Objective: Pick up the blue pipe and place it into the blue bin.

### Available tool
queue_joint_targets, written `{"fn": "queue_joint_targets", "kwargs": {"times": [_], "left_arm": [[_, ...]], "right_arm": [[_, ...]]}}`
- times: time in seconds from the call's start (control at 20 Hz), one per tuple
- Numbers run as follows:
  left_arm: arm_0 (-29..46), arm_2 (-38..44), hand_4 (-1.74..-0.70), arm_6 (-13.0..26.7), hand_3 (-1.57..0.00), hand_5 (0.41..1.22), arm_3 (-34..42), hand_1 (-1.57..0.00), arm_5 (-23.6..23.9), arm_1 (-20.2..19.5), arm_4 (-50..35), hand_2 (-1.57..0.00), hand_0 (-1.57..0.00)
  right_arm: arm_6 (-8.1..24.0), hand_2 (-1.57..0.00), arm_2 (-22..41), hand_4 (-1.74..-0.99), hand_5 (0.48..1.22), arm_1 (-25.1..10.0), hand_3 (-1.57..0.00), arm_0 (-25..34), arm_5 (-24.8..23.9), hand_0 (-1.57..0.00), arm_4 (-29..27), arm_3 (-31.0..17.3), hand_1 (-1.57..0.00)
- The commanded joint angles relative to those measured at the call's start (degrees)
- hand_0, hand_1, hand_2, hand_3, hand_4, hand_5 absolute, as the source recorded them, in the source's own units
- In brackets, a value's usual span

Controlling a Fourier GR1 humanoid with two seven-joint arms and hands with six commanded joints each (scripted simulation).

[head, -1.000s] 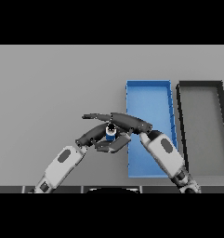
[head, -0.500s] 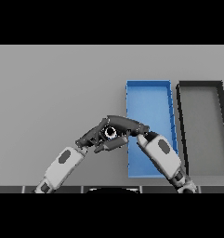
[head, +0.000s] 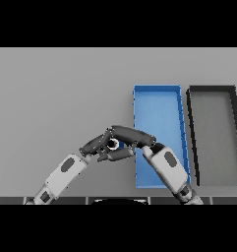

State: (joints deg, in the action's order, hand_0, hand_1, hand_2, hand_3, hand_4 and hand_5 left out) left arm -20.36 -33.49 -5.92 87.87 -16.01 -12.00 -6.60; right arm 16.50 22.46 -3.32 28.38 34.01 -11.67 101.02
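Your two hands meet just left of the blue bin [head: 157, 106], and their fingers are curled inward from both sides around the blue pipe [head: 115, 144]. Only a pale ring with a sliver of blue shows between the dark fingers, so the pipe is nearly buried in the grasp. The right hand [head: 133, 135] arches over it from the bin side, fingers reaching left across its top. The left hand [head: 96, 144] comes in from the lower left and cups it from the other side and below. You seem to be using both hands because the pipe is small and could roll; pressing from two sides pins it.

Whether the pipe rests on the table [head: 51, 98] or is lifted clear, you cannot tell from here. It sits beside the bin's left wall, not yet inside. The right forearm lies across the bin's near corner, so any move sideways has to clear that wall first. A black bin [head: 211, 93] stands just right of the blue one; do not overshoot into it.
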Motion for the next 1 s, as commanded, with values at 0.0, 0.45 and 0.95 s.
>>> {"fn": "queue_joint_targets", "kwargs": {"times": [0.0, 0.45, 0.95], "left_arm": [[-1.1, 0.1, -1.25, 0.69, -0.27, 1.22, -0.79, -0.64, -1.13, 0.26, 0.41, -0.65, -0.78], [0.16, 0.87, -0.84, 2.19, -0.03, 0.754, -1.1, -0.09, -0.71, -0.19, 5.42, -0.09, -0.1], [2.14, 2.09, -0.88, 7.76, 0.0, 0.572, 0.02, -0.01, 0.6, -0.08, 2.9, -0.01, -0.01]], "right_arm": [[1.99, -1.56, 0.02, -1.481, 1.198, 0.63, -1.55, 0.47, -0.16, -1.56, 0.06, 0.35, -1.56], [4.1, -1.57, -2.12, -1.485, 1.218, 3.74, -1.57, -0.49, 1.9, -1.57, -0.05, 1.73, -1.57], [11.45, -1.57, -7.06, -1.492, 1.221, 7.28, -1.57, 0.05, 0.75, -1.57, -10.32, 1.97, -1.57]]}}
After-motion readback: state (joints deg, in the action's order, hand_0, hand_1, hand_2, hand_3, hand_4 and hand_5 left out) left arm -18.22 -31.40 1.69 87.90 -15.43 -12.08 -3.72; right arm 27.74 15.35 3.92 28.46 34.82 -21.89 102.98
